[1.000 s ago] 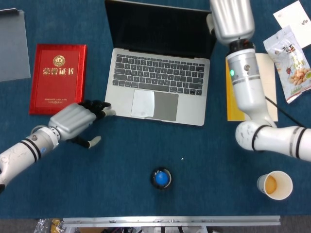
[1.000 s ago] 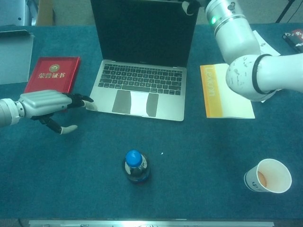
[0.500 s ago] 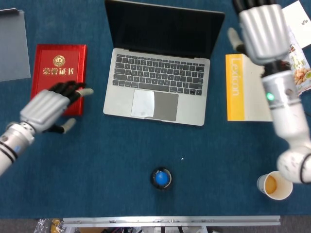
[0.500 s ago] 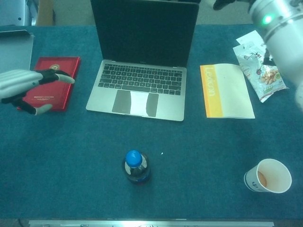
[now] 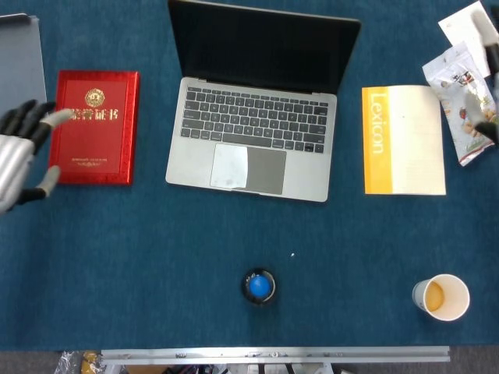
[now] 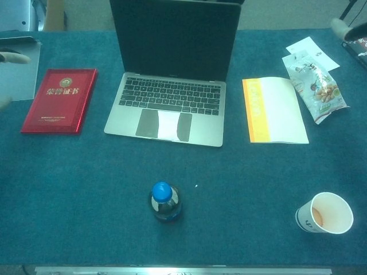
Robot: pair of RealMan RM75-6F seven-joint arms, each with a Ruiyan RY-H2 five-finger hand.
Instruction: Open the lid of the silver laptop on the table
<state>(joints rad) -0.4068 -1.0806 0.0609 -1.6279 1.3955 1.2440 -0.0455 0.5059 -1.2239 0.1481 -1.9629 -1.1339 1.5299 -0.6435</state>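
Lid's up on the silver laptop (image 5: 257, 117); left hand (image 5: 19, 156), fingers spread and empty, sits at the table's left edge, nearer; right hand barely visible, can't tell.

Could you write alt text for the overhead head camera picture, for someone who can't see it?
A silver laptop sits open with a dark screen on a blue table. A robot's left hand, fingers spread, is beside a red booklet; nearby lie a yellow-edged book, paper cup and blue-capped bottle.

Left hand (image 5: 19, 156) cut by frame edge; right hand (image 5: 490, 93) mostly off-frame.
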